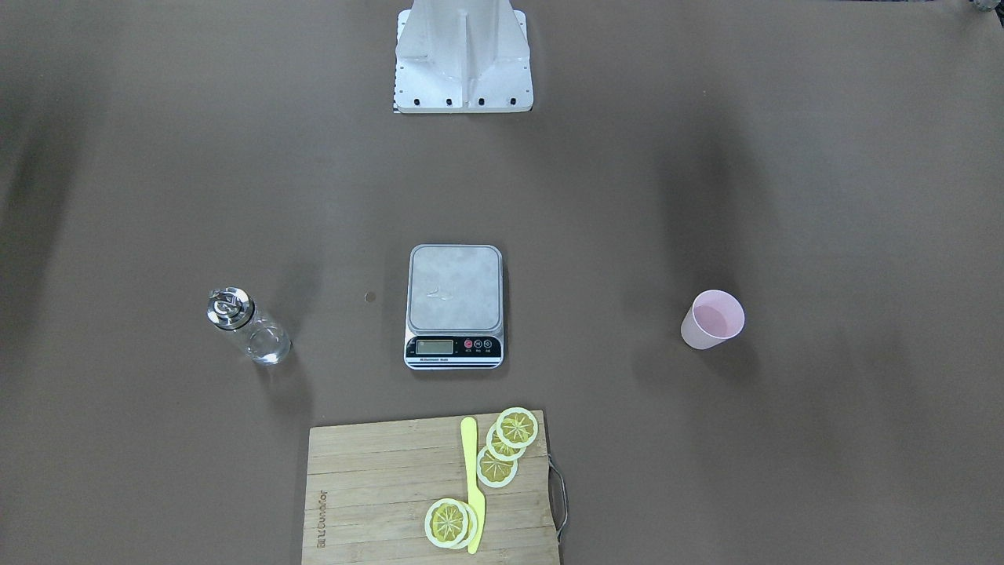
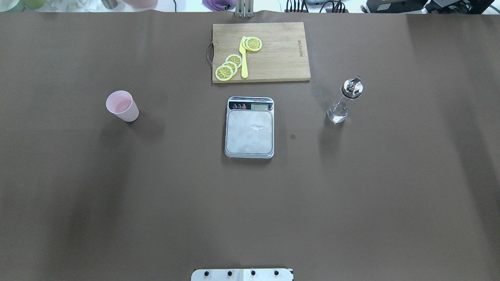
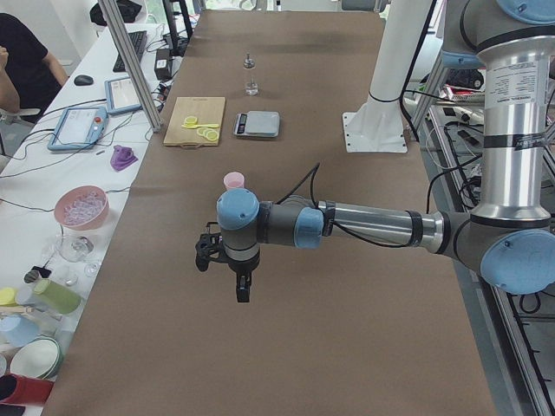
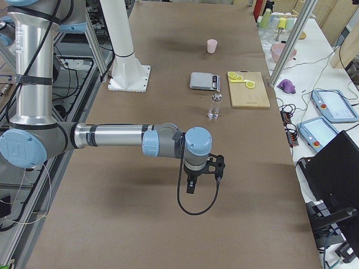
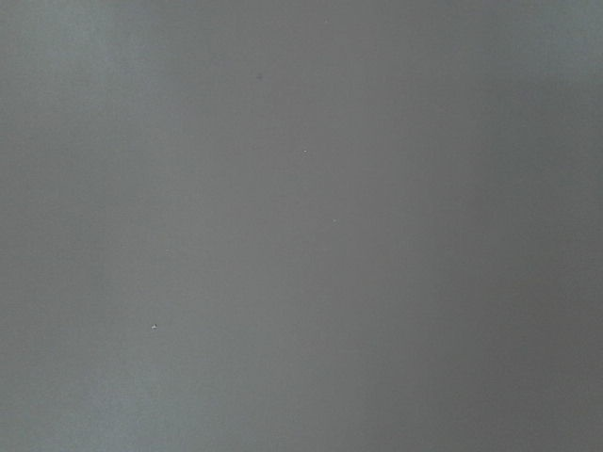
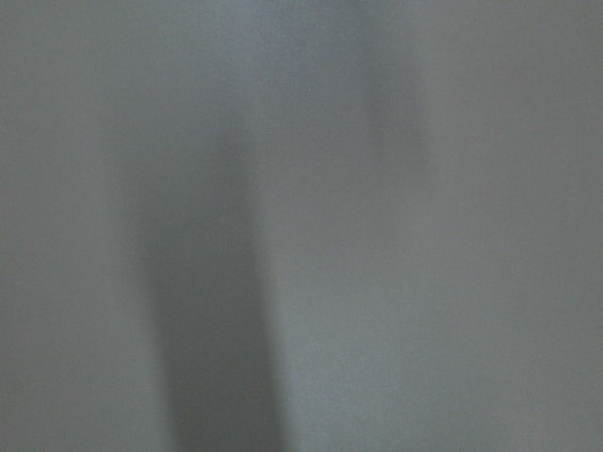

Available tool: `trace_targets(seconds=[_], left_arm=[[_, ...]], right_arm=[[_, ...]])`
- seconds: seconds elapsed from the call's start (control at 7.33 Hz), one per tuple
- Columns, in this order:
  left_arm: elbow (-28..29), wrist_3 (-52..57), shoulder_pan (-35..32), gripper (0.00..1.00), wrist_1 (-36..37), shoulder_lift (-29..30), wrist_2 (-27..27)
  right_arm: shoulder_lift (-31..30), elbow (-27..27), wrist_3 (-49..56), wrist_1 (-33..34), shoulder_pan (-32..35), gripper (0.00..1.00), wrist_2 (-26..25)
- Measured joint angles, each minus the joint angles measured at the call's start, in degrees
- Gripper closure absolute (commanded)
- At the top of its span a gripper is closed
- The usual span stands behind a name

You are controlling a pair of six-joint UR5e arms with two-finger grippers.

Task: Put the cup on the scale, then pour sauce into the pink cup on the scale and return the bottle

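The pale pink cup (image 2: 122,106) stands upright on the brown table, left of the scale (image 2: 250,130), whose steel platform is bare. The clear glass bottle (image 2: 345,100) with a metal spout stands upright right of the scale. In the front-facing view the cup (image 1: 712,319) is on the right, the scale (image 1: 455,298) in the middle and the bottle (image 1: 247,326) on the left. My left gripper (image 3: 224,260) shows only in the exterior left view, above the table short of the cup. My right gripper (image 4: 205,171) shows only in the exterior right view, short of the bottle. I cannot tell whether either is open or shut. Both wrist views show only blurred table surface.
A wooden cutting board (image 2: 273,58) with lemon slices (image 2: 228,66) and a yellow knife (image 2: 243,58) lies beyond the scale at the table's far edge. The robot's white base (image 2: 242,274) is at the near edge. Bowls and cups (image 3: 81,206) stand on a side table.
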State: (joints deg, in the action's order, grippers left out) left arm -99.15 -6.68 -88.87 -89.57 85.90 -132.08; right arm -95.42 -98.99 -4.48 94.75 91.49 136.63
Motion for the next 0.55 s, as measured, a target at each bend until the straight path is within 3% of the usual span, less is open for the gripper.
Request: trace_targets(seconds=[0.55], left_arm=[[0.2, -0.17, -0.34, 0.02, 0.01, 0.05, -0.07]], right_arm=[[0.13, -0.09, -0.14, 0.0, 0.0, 0.0, 0.04]])
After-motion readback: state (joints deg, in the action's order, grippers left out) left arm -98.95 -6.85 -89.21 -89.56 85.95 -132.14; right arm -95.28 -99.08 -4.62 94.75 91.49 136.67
